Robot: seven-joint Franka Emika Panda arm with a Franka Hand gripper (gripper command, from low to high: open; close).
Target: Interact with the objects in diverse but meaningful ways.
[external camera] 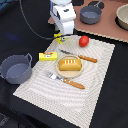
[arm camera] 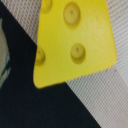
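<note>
Where the placemat (external camera: 70, 75) meets the dark tabletop (external camera: 20, 30) at its far edge, you have the yellow cheese wedge (arm camera: 75, 40) directly under the wrist: the wrist view shows its dimpled yellow face, lying partly on the pale woven mat and partly over the black surface. In the exterior view only a sliver of that yellow shows at the foot of the gripper (external camera: 60, 37), so you cannot tell whether the fingers are spread around the wedge, pinching it, or pressed together above it; no fingertip appears in the wrist view either.

Your arm (external camera: 63, 14) stands nearly vertical over that spot, its white wrist housing pointing straight down, with a cable looping off toward the exterior view's left.

Just beside the gripper, toward the exterior view's right, the red tomato (external camera: 84, 41) sits on the mat. Nearer the camera, the yellow butter block (external camera: 48, 56) lies at the mat's left edge. The bread loaf (external camera: 69, 63) rests on a pale plate (external camera: 61, 71) in the middle of the mat, with a knife (external camera: 81, 57) on the far side of the plate and a fork (external camera: 66, 80) on the near side, both with orange handles.

One grey-blue pot (external camera: 15, 68) stands off the mat on the dark table at the exterior view's left. A second pot (external camera: 91, 14) sits well apart on the tan surface behind, and a pale bowl (external camera: 123, 16) is cut by the right edge.
</note>
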